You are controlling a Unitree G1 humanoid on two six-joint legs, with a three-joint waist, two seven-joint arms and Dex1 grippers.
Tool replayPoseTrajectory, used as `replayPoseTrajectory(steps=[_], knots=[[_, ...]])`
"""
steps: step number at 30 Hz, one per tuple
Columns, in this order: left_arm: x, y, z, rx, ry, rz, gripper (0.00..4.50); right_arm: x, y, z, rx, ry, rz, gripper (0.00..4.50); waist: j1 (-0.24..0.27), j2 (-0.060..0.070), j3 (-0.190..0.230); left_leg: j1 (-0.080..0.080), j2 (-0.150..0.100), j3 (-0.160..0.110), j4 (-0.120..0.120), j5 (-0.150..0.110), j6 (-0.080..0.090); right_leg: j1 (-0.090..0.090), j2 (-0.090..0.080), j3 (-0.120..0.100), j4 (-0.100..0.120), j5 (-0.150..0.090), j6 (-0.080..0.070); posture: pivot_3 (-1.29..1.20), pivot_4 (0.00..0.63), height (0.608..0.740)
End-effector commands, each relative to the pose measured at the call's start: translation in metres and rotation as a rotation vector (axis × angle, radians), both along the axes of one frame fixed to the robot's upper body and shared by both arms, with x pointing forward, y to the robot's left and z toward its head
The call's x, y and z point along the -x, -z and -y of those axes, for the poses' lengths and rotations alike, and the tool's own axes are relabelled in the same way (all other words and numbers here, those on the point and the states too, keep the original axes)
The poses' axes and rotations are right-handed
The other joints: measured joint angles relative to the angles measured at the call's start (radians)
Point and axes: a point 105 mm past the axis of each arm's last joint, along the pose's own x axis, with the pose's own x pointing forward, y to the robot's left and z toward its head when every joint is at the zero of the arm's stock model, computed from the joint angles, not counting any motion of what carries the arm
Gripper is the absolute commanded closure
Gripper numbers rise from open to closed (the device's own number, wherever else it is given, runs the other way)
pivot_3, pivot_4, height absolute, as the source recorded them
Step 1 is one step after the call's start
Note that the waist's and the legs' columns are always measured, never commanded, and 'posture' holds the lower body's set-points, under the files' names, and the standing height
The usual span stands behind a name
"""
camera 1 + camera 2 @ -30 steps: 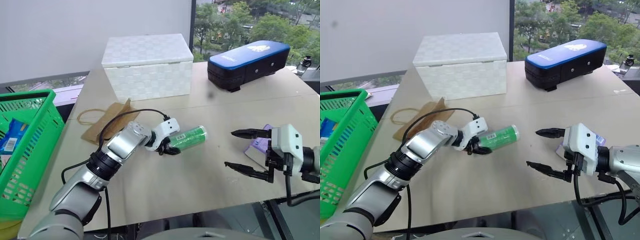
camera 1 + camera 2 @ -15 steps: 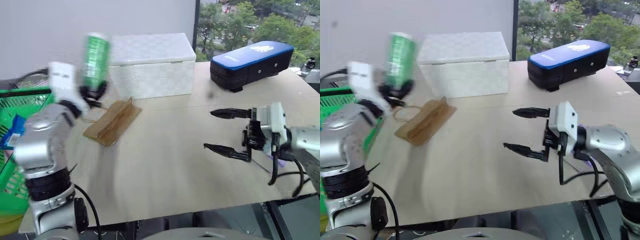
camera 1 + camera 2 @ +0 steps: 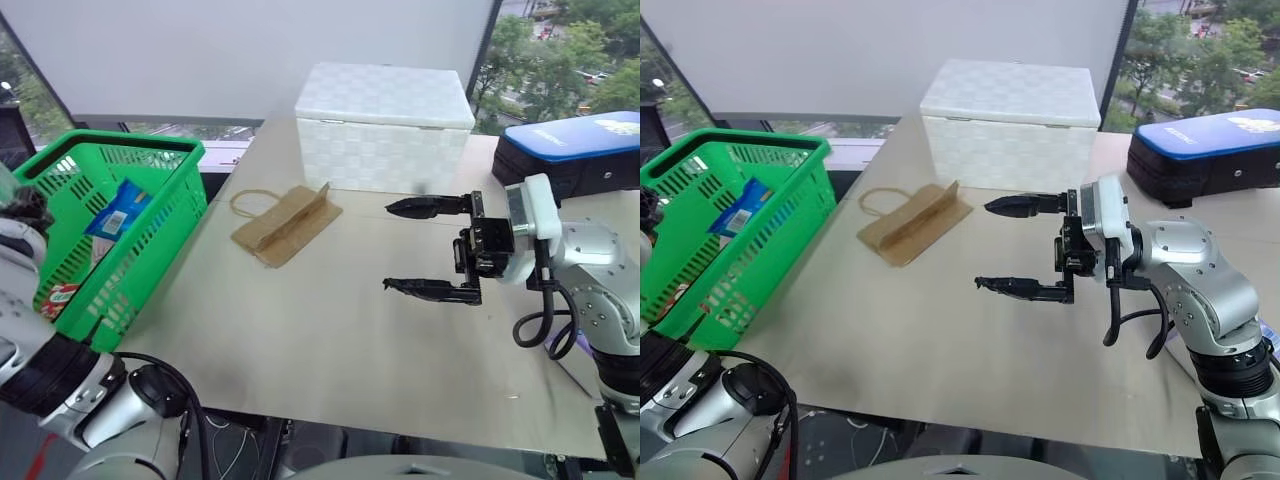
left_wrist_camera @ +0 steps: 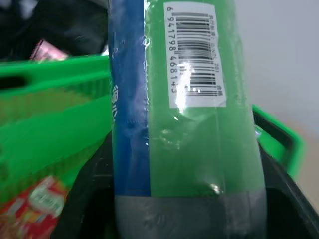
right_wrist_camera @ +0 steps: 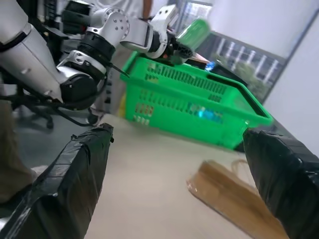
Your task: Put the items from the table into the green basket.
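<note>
One tube (image 4: 199,99) swung off the table (image 3: 300,340) over to the basket (image 3: 150,150), seemingly left-gripped; right gripper (image 3: 432,247) gaping, empty.

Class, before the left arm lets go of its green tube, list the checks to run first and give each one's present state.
1. Green tube at left gripper: ok.
2. Green basket beneath tube: ok.
3. Room in basket: ok, few packs inside.
4. Tube wholly within basket's rim: cannot tell.
5. Right gripper open, empty, above table: ok.
6. Paper bag apart from right gripper: ok.
</note>
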Motion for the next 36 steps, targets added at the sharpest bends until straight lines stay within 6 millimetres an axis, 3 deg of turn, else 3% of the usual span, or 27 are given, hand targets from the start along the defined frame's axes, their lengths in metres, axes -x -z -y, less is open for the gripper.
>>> replayPoseTrajectory(steps=[1, 4, 6, 10, 15, 17, 19, 23, 28, 31, 36], knots=[[-0.008, -0.010, 0.012, 0.040, 0.081, 0.050, 0.06, 0.003, -0.008, -0.001, -0.011, -0.020, 0.043, 0.00, 0.013, -0.001, -0.001, -0.001, 0.000, -0.002, 0.000, 0.001, -0.001, 0.000, 0.000, -0.002, 0.000, 0.000, 0.000, 0.29, 0.000, 0.740], [-0.013, -0.018, 0.023, 0.075, 0.147, 0.115, 0.06, 0.002, -0.008, 0.001, -0.009, -0.011, 0.041, 0.00, 0.025, -0.002, -0.001, -0.004, 0.000, -0.005, 0.000, 0.003, -0.006, -0.001, 0.000, -0.006, -0.001, 0.000, -0.001, 0.29, 0.000, 0.740], [-0.022, -0.029, 0.044, 0.049, 0.273, 0.158, 0.06, 0.002, -0.007, 0.003, -0.006, 0.005, 0.037, 0.00, 0.025, -0.001, -0.001, -0.004, 0.000, -0.007, 0.000, 0.004, -0.007, -0.001, 0.000, -0.007, 0.000, 0.000, -0.002, 0.29, 0.000, 0.740], [-0.041, -0.043, 0.122, -0.020, 0.680, 0.176, 0.06, 0.000, -0.006, 0.012, 0.016, 0.076, 0.025, 0.00, 0.025, -0.002, -0.001, -0.005, 0.000, -0.008, -0.001, 0.005, -0.009, -0.002, 0.000, -0.008, 0.000, 0.001, -0.002, 0.23, 0.000, 0.740], [-0.044, -0.020, 0.224, -0.094, 1.177, 0.052, 0.06, -0.006, 0.000, 0.036, 0.084, 0.265, -0.034, 0.00, 0.008, 0.000, -0.002, -0.005, 0.000, -0.006, -0.001, 0.005, -0.009, -0.002, 0.000, -0.006, 0.000, 0.001, -0.003, 0.12, 0.004, 0.740], [-0.050, -0.008, 0.251, -0.064, 1.295, 0.016, 0.06, -0.007, 0.004, 0.050, 0.124, 0.352, -0.072, 0.00, -0.012, 0.001, -0.002, -0.006, 0.000, -0.006, -0.001, 0.005, -0.009, -0.002, 0.000, -0.006, -0.001, 0.001, -0.003, 0.05, 0.014, 0.740], [-0.056, 0.001, 0.268, -0.026, 1.367, -0.016, 0.06, -0.005, 0.008, 0.060, 0.152, 0.409, -0.120, 0.00, -0.045, 0.002, -0.001, -0.007, 0.000, -0.005, 0.000, 0.006, -0.008, -0.002, 0.000, -0.006, -0.001, 0.001, -0.003, -0.02, 0.027, 0.740], [-0.059, 0.024, 0.325, -0.005, 1.623, -0.133, 0.06, -0.001, 0.013, 0.093, 0.200, 0.630, -0.132, 0.00, -0.115, 0.004, -0.001, -0.006, 0.001, -0.003, 0.000, 0.006, -0.008, -0.002, 0.001, -0.004, 0.000, 0.000, -0.004, -0.14, 0.041, 0.740], [-0.088, 0.046, 0.372, 0.139, 1.671, -0.256, 0.06, 0.020, 0.016, 0.119, 0.237, 0.800, -0.165, 0.00, -0.213, 0.012, 0.007, -0.008, 0.001, 0.002, 0.004, 0.005, -0.006, 0.001, 0.002, -0.001, 0.001, 0.000, -0.003, -0.29, 0.068, 0.740], [-0.092, 0.058, 0.406, 0.202, 1.753, -0.328, 0.06, 0.027, 0.025, 0.152, 0.304, 1.028, -0.203, 0.00, -0.281, 0.019, 0.020, -0.002, -0.001, 0.007, 0.004, 0.000, 0.001, 0.010, 0.006, 0.001, 0.000, 0.000, -0.002, -0.36, 0.090, 0.740], [-0.091, 0.065, 0.446, 0.225, 1.847, -0.370, 0.06, 0.047, 0.031, 0.172, 0.349, 1.148, -0.249, 0.00, -0.371, 0.019, 0.044, 0.001, 0.000, 0.015, 0.005, -0.001, 0.003, 0.010, 0.017, 0.012, 0.001, -0.005, 0.005, -0.42, 0.112, 0.740]])
